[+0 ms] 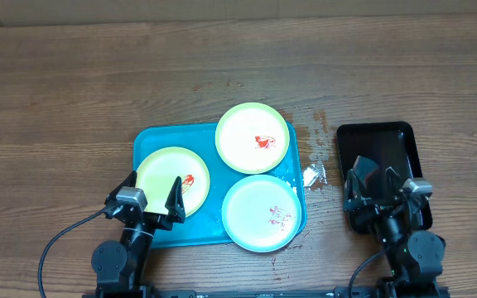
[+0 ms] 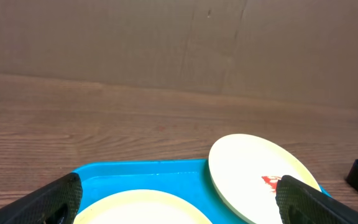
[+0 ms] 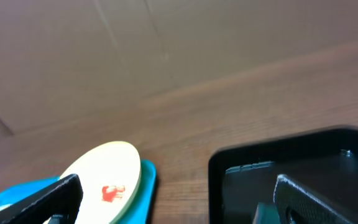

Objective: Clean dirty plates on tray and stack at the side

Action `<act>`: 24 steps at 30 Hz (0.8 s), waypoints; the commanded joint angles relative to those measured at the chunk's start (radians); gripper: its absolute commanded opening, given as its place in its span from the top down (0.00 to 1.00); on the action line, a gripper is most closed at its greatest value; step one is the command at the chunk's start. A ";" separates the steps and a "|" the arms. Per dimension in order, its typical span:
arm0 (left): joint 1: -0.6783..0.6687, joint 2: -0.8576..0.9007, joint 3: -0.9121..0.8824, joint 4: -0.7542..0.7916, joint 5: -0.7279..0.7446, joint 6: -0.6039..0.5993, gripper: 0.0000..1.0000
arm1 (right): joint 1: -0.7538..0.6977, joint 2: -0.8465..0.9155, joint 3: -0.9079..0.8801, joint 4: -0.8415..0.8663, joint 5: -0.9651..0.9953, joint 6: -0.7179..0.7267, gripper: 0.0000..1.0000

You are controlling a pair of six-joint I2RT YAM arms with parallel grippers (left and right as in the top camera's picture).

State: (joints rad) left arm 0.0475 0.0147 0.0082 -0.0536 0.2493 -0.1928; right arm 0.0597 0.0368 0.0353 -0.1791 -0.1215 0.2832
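Observation:
The turquoise tray (image 1: 151, 145) lies at the table's centre with three plates on it. A yellow-green plate (image 1: 252, 137) with a red smear sits at its back right, overhanging the rim; it shows in the left wrist view (image 2: 253, 168) and right wrist view (image 3: 104, 177). A second yellow-green plate (image 1: 172, 175) with a small smear lies at the left (image 2: 142, 208). A light-blue plate (image 1: 262, 212) with faint red marks lies at the front right. My left gripper (image 1: 149, 203) is open and empty over the tray's front left. My right gripper (image 1: 385, 186) is open and empty over the black tray.
A smaller black tray (image 1: 377, 141) lies right of the turquoise tray; something dark sits in it under my right gripper. A crumpled clear scrap (image 1: 313, 175) lies between the trays, with wet spots on the wood behind it.

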 commanded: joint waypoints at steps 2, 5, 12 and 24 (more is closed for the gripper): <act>0.005 -0.010 -0.003 -0.001 -0.009 -0.013 0.00 | -0.001 0.072 0.142 -0.117 -0.054 0.029 0.00; 0.005 -0.010 -0.004 -0.002 -0.009 -0.013 0.00 | -0.001 0.136 0.240 -0.169 -0.126 0.035 0.00; 0.005 -0.010 -0.004 -0.002 -0.009 -0.013 0.00 | -0.001 0.417 0.608 -0.369 -0.331 0.074 0.00; 0.005 -0.010 -0.004 -0.002 -0.009 -0.013 0.00 | -0.001 0.800 0.956 -0.596 -0.752 0.081 0.00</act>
State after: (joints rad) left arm 0.0475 0.0147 0.0082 -0.0536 0.2489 -0.1928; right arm 0.0597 0.8001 0.9695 -0.7609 -0.7280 0.3538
